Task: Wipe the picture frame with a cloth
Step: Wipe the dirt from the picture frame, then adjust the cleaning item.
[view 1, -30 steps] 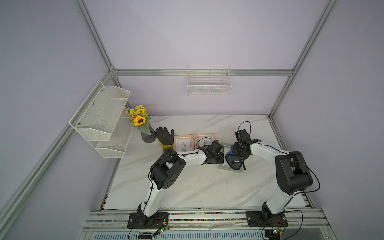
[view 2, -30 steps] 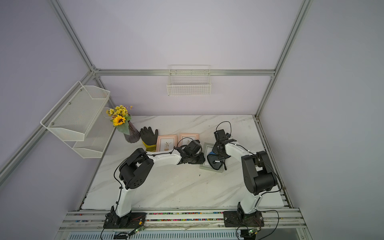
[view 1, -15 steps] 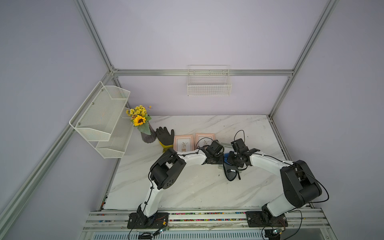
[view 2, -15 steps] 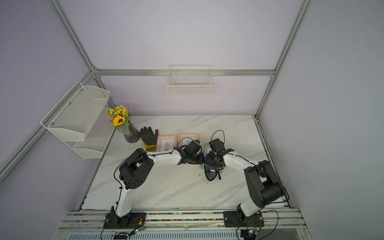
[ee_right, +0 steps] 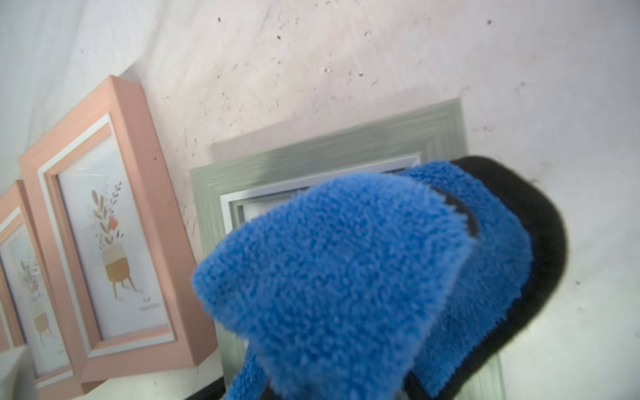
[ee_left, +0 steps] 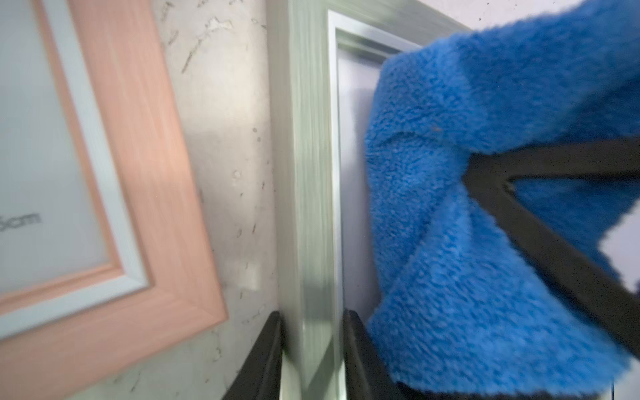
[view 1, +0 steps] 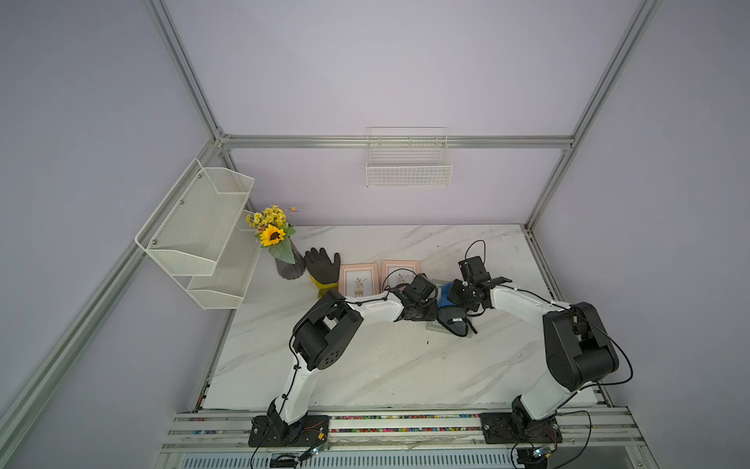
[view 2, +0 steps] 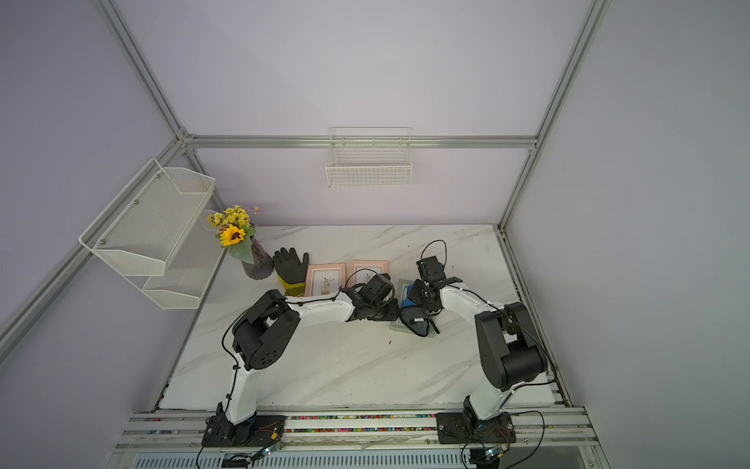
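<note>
Left claw (ee_left: 311, 323) pinches the grey-green frame (ee_left: 301, 156) by its side rail. Right claw (view 1: 462, 293) clamps the blue cloth (ee_right: 346, 277), bunched over that frame.

Robot lab cell: alu frame (view 1: 397, 142), plain lilac walls (view 1: 365, 61), marble-look tabletop (view 1: 385, 365).

The left arm (view 1: 375, 310) and right arm (view 1: 523, 302) share white link shells and black joint housings. Black cables (view 1: 479, 241) loop along both. Each rises from a black base plate (view 1: 286, 431). The left claw (ee_left: 311, 353) has flat black fingers (ee_left: 263, 360).
</note>
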